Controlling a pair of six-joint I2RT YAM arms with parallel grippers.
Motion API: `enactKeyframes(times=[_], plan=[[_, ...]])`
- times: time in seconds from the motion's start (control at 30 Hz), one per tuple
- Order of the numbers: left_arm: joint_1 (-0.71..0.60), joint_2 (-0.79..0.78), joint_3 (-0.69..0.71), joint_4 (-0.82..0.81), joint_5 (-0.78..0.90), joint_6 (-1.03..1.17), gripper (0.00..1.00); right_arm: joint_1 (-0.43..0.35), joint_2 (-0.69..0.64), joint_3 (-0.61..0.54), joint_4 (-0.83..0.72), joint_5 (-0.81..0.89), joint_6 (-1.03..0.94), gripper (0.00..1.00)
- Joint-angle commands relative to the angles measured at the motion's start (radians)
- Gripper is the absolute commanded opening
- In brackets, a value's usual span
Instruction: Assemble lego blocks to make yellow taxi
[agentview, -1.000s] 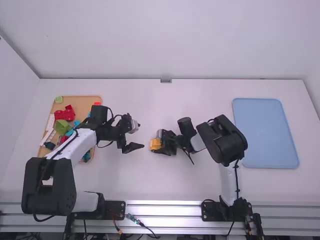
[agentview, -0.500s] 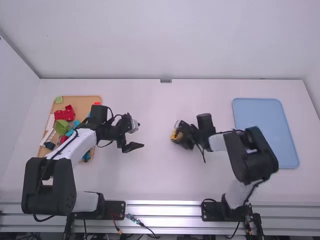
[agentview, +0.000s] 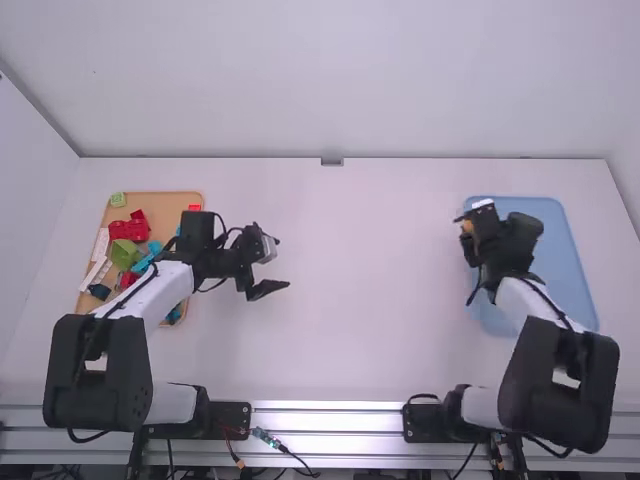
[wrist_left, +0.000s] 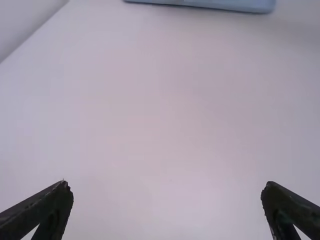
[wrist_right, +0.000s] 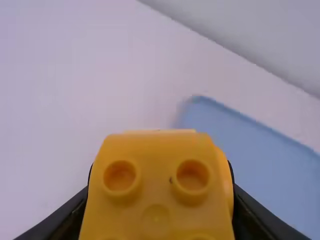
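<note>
Over the left edge of the blue tray (agentview: 560, 310) is my right gripper (agentview: 466, 224), shut on a yellow block piece (agentview: 467, 228). In the right wrist view the yellow block (wrist_right: 156, 185), with round studs facing the camera, sits between the fingers of my right gripper (wrist_right: 159, 192). My left gripper (agentview: 268, 280) is above the table just right of the wooden tray, and in the left wrist view the left gripper (wrist_left: 167, 192) stands wide open with nothing between its fingers.
The wooden tray (agentview: 172, 200) at the left holds red blocks (agentview: 128, 228), a green block (agentview: 127, 253), white pieces and several blue ones. A light green block (agentview: 117, 199) lies at its top corner. The left forearm passes over that tray.
My right gripper has carried the yellow piece from the table's middle rightward to the blue tray, its arm swinging right. The left arm has stayed almost still.
</note>
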Motion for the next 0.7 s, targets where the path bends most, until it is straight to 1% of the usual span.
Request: enactKeyframes(times=[0.0,0.03,0.07,0.1,0.13,0.17,0.2,0.3,0.37,0.4,0.47,0.53,0.57,0.6,0.63,0.67], plan=[[-0.001,-0.023,-0.01,0.01,0.019,-0.044,0.99,-0.089,0.026,0.0,0.025,-0.101,0.043,0.32],[-0.002,-0.023,-0.01,0.018,0.022,-0.044,0.99,-0.133,0.055,0.0,0.053,-0.145,0.043,0.38],[-0.002,-0.023,-0.01,0.023,0.022,-0.044,0.99,-0.172,0.089,0.0,0.085,-0.181,0.051,0.41],[-0.002,-0.023,-0.01,0.027,0.022,-0.044,0.99,-0.201,0.125,0.0,0.123,-0.198,0.075,0.43],[-0.002,-0.023,-0.01,0.028,0.022,-0.044,0.99,-0.21,0.137,0.0,0.135,-0.202,0.085,0.43],[-0.002,-0.023,-0.01,0.03,0.022,-0.044,0.99,-0.233,0.175,0.0,0.171,-0.206,0.108,0.43],[-0.002,-0.023,-0.01,0.033,0.022,-0.046,0.99,-0.252,0.227,0.001,0.214,-0.206,0.134,0.45],[-0.002,-0.023,-0.01,0.049,0.019,-0.082,0.99,-0.26,0.308,0.013,0.256,-0.205,0.143,0.46],[-0.002,-0.023,-0.01,0.051,0.019,-0.084,0.99,-0.262,0.37,0.043,0.256,-0.201,0.145,0.44],[-0.002,-0.023,-0.01,0.051,0.019,-0.085,0.99,-0.261,0.393,0.058,0.253,-0.198,0.149,0.46],[-0.002,-0.023,-0.01,0.051,0.019,-0.086,0.99,-0.261,0.412,0.073,0.252,-0.179,0.166,0.56],[-0.002,-0.023,-0.01,0.047,0.017,-0.085,0.99,-0.261,0.427,0.088,0.251,-0.146,0.173,0.69],[-0.002,-0.023,-0.01,0.047,0.018,-0.085,0.99,-0.261,0.427,0.091,0.249,-0.135,0.172,0.74],[-0.002,-0.023,-0.01,0.047,0.018,-0.085,0.99,-0.261,0.427,0.095,0.237,-0.125,0.172,0.82],[-0.002,-0.023,-0.01,0.047,0.018,-0.085,0.99,-0.263,0.427,0.105,0.222,-0.123,0.173,0.95],[-0.002,-0.023,-0.01,0.048,0.017,-0.084,0.99,-0.262,0.427,0.115,0.2,-0.123,0.173,0.99]])
